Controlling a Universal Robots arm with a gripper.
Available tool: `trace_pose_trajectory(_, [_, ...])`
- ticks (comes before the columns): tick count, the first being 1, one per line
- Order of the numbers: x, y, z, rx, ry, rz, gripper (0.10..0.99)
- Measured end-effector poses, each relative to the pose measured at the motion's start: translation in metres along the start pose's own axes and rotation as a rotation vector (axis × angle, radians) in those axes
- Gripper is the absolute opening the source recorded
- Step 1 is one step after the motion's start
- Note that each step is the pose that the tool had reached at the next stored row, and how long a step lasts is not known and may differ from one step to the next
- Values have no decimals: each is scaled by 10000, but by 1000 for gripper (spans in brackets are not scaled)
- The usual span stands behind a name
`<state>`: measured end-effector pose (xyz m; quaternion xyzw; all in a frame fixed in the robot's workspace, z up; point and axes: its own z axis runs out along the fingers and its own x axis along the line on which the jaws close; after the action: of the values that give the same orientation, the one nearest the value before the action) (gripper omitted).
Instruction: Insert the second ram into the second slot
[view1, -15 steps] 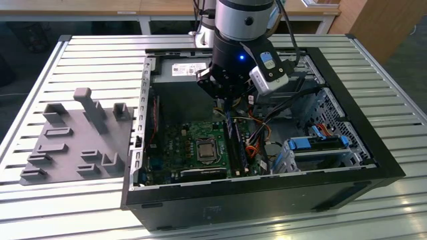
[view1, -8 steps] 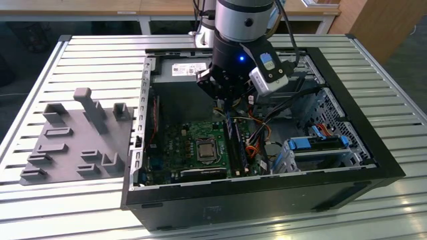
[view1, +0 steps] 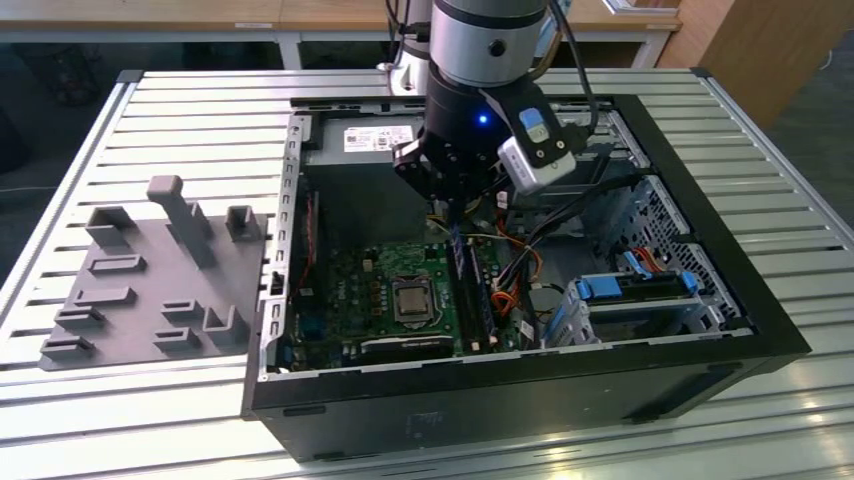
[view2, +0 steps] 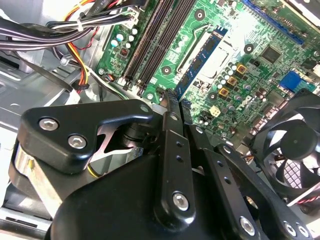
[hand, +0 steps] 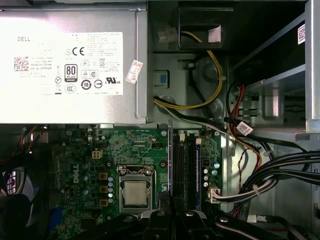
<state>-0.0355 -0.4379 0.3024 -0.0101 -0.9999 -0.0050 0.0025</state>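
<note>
My gripper (view1: 447, 205) reaches down into the open computer case (view1: 534, 380) and is shut on the second ram (view1: 463, 265), a thin blue stick held on edge. In the first wrist view the ram (hand: 171, 160) shows as a narrow blue line running out from between the fingers (hand: 160, 220). It hangs between the processor socket (hand: 136, 192) and the dark memory slots (hand: 184, 170). In the second wrist view its blue face (view2: 202, 57) lies just beside the slots (view2: 150, 45), over the socket's edge. Another blue stick (hand: 198, 170) stands in the outermost slot.
The silver power supply (hand: 70, 60) fills the case's far end. Bundled cables (hand: 280, 170) run close beside the slots. A fan (view2: 295, 150) sits past the socket. A drive cage (view1: 641, 290) takes the exterior view's right. A grey fixture (view1: 154, 275) lies on the slatted table.
</note>
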Motion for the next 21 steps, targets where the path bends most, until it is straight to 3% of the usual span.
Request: trace_pose_trajectory(21, [0, -2, 70, -1, 2, 0, 137])
